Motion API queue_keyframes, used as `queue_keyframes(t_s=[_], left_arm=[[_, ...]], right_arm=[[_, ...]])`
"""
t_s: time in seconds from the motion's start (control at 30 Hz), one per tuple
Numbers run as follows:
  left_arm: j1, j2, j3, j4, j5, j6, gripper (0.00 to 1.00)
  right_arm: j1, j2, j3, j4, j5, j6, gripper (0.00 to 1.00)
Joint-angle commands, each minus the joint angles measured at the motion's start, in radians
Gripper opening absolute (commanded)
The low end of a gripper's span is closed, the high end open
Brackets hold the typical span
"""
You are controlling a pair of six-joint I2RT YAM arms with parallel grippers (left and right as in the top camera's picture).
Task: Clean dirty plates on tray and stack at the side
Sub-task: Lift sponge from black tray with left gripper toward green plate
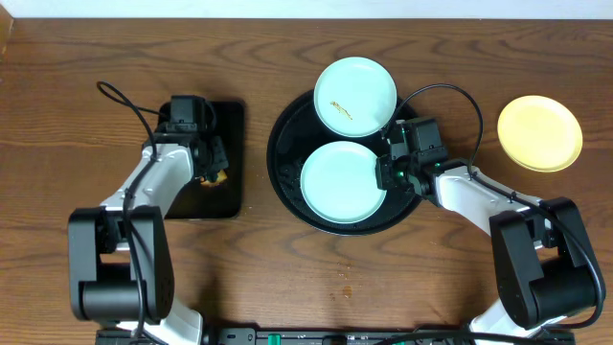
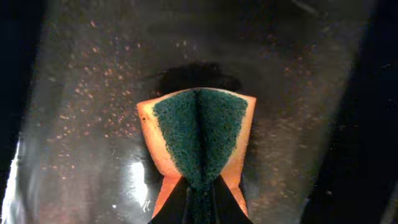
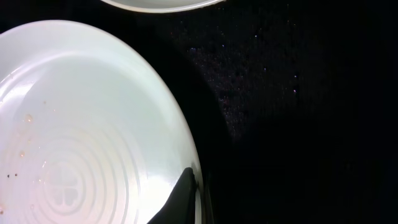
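Mostly cropped, left end effector point(image 2: 199, 190) pinches sponge point(image 2: 199, 130); right end effector point(image 3: 198, 190) grips plate point(image 3: 81, 124) rim.

Right wrist view. We see a pale mint-blue plate point(image 3: 93, 112) filling the left half, its centre moulded in concentric rings point(image 3: 59, 180), with faint brown specks point(image 3: 28, 118) near its left side. The plate lies on the black tray point(image 3: 298, 112), whose glossy floor carries fine pale flecks. We note the right gripper point(image 3: 198, 190) at the bottom edge, one dark finger point(image 3: 180, 198) over the plate's inner face and the jaws closed across its rim. A second plate point(image 3: 161, 5) shows only as a rim at the top.
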Motion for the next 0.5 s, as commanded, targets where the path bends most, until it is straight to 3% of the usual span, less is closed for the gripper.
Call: queue_keyframes(t_s=[0.0,0.47], left_arm=[[-0.001,-0.097,0.012,-0.002,0.002,0.028,0.07],[-0.001,-0.178,0.012,-0.014,-0.041,0.061,0.08]], right_arm=[[0.003,0.023,-0.001,-0.006,0.023,-0.008,0.03],[0.003,0.023,-0.001,-0.007,0.023,-0.007,0.01]])
